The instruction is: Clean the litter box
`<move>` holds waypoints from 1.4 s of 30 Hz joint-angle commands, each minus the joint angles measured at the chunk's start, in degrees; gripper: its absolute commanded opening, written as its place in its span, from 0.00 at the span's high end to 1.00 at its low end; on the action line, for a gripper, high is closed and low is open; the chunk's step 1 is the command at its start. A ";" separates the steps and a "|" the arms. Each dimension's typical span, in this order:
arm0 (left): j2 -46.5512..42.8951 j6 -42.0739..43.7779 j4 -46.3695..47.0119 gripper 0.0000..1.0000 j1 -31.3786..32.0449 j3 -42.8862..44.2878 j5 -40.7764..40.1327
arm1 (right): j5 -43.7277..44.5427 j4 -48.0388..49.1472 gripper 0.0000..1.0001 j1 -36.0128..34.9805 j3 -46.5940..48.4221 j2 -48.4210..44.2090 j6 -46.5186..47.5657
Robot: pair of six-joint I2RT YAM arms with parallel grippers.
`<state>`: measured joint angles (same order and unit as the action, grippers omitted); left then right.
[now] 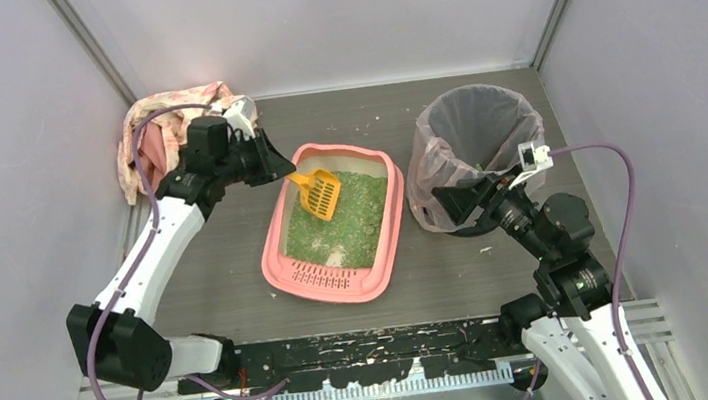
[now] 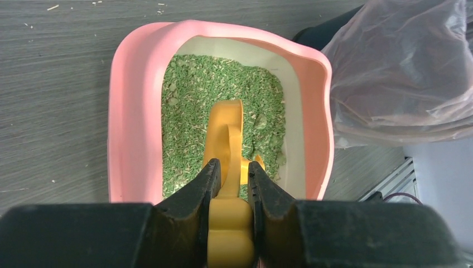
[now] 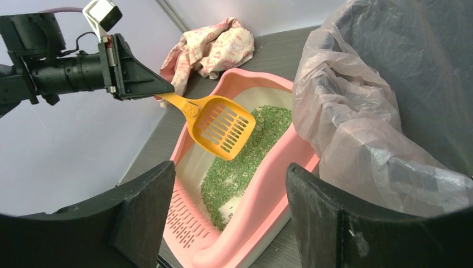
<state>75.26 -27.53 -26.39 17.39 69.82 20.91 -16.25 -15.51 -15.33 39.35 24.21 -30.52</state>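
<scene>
The pink litter box (image 1: 276, 252) lies at the table's middle, slotted lip toward the arms, with green granules (image 1: 345, 223) inside. My left gripper (image 1: 284, 172) is shut on the handle of a yellow slotted scoop (image 1: 321, 194). The scoop's head hangs tilted over the far left part of the box. In the left wrist view the fingers (image 2: 207, 181) squeeze the scoop (image 2: 226, 131) handle above the litter box (image 2: 125, 111). My right gripper (image 3: 228, 167) stands open and empty beside the litter box (image 3: 279, 184), close to the bin. From there the scoop (image 3: 220, 125) looks empty.
A dark round bin (image 1: 477, 125) lined with a translucent pinkish bag stands right of the box, bag (image 3: 379, 111) close to my right fingers. A crumpled patterned cloth (image 1: 157, 137) lies in the far left corner. Walls close in on three sides.
</scene>
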 commanded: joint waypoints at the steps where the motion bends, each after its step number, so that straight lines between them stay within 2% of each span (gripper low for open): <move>1: 0.58 1.10 3.06 1.00 0.11 1.73 -1.22 | -1.02 6.66 0.23 -0.24 2.93 2.15 -0.91; 6: 1.95 1.13 0.86 1.00 0.08 6.52 0.85 | 1.08 8.47 0.23 -0.23 10.10 7.68 0.68; 9: 0.89 -0.40 1.47 1.00 0.12 5.95 2.29 | 3.82 4.06 0.23 -0.29 18.67 13.43 4.72; 12: -0.36 -2.15 2.58 1.00 0.17 3.88 1.45 | 11.24 -0.65 0.23 -0.22 26.13 20.52 7.84; 17: -3.70 -0.46 3.87 1.00 1.07 -2.34 -7.51 | 25.11 -7.34 0.24 -0.22 36.93 32.18 7.32; 21: -4.27 1.85 0.32 1.00 2.20 -1.84 -11.77 | 34.10 -9.63 0.26 -0.07 40.85 37.37 5.48; 24: -1.60 1.52 -2.08 1.00 2.21 0.45 -9.42 | 34.31 -10.21 0.26 0.06 42.37 40.38 3.95; 29: 1.36 -5.30 4.72 1.00 3.65 0.12 -5.62 | 31.08 -10.15 0.26 0.09 41.59 41.87 0.39; 33: 4.20 -6.83 6.05 1.00 6.44 -0.03 -4.09 | 32.42 -9.92 0.26 0.04 40.85 40.90 1.50; 40: 5.58 -15.15 14.53 1.00 8.99 -6.92 -0.54 | 33.42 -11.49 0.26 0.35 40.87 39.09 3.44; 42: 5.13 -16.62 14.54 1.00 9.70 -8.61 -0.70 | 32.97 -11.93 0.26 0.47 40.87 38.63 3.64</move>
<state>81.38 -38.68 -18.31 26.17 63.83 17.87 15.55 -28.18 -15.25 78.52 65.19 -28.08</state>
